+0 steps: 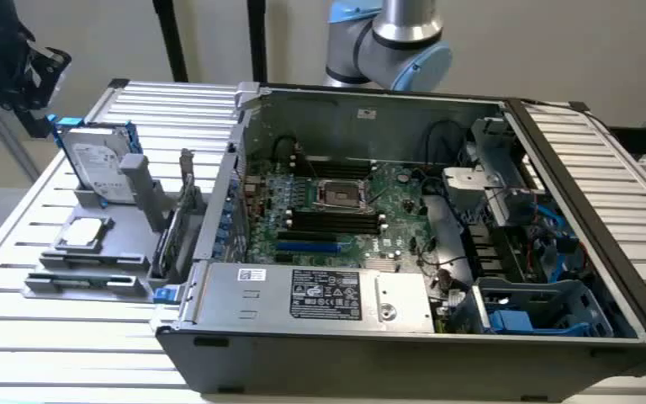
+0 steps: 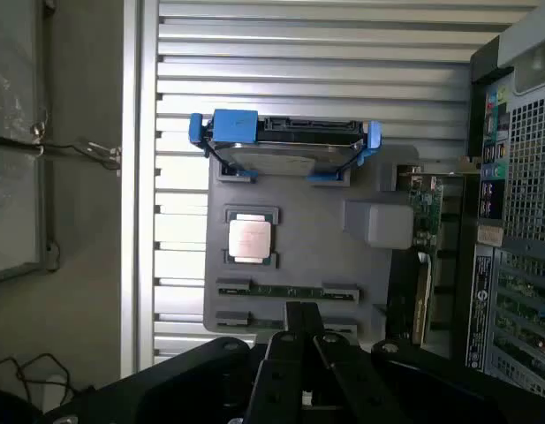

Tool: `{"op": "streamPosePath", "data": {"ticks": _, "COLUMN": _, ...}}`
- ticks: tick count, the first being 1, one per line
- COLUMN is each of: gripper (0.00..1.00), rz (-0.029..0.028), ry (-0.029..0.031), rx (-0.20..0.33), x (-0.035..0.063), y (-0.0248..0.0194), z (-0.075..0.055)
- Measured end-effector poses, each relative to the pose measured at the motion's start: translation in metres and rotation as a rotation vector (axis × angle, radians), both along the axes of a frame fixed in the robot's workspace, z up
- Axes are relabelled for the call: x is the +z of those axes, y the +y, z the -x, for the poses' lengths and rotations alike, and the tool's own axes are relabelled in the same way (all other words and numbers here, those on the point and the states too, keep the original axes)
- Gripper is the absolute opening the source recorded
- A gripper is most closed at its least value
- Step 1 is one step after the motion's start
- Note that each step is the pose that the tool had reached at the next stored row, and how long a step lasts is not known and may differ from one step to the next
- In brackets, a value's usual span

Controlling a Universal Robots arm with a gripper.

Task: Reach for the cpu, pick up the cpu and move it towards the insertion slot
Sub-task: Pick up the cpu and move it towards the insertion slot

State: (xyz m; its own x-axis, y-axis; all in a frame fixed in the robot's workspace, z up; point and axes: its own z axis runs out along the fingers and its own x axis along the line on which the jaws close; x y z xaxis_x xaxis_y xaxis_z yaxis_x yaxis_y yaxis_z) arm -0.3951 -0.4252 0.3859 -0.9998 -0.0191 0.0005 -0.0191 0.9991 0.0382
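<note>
The slatted metal tabletop point(image 1: 31, 353) carries a grey plastic fixture point(image 2: 316, 256) toward the exterior view's left edge and an open computer case point(image 1: 300, 358) beside it, the two nearly touching. Bare slats lie open round the fixture's edges away from the case, so the room above it is free. Its side toward the case is crowded by a green circuit card point(image 2: 422, 221) standing on edge and a rounded grey block point(image 2: 387, 225).

The cpu point(image 2: 251, 238) lies flat in a square dark-rimmed recess of the fixture. It is a small square chip with a dull silvery top and nothing lying on it. It sits between the hard drive point(image 2: 285, 141), which stands upright in a blue frame at the fixture's far edge, and two thin green strips point(image 2: 276, 289) lying in grooves near the opposite edge.

The hand point(image 2: 303, 309) hangs above the fixture's edge by those strips, well apart from the cpu. Its black fingers point(image 2: 294, 322) are clenched together, and nothing is between them. The arm point(image 1: 389, 38), pale blue and silver at its joints, rises behind the case's rear wall.

Inside the case, the insertion slot point(image 1: 338, 195) is a square socket with a shiny metal frame round a dark centre. It lies on the green motherboard, toward the rear wall. Long black memory slots point(image 1: 329, 220) run just in front of it, and a silver labelled box point(image 1: 312, 290) sits along the case's front edge. Cables and blue plastic bays crowd the case toward the exterior view's right. The space straight above the socket is open.
</note>
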Motion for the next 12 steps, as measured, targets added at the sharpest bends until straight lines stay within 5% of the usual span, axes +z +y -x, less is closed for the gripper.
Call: {"op": "streamPosePath", "data": {"ticks": 12, "gripper": 0.11, "rz": 0.0000, "ry": 0.0000, "rx": 0.000, "x": 0.0000, "y": 0.0000, "z": 0.0000}}
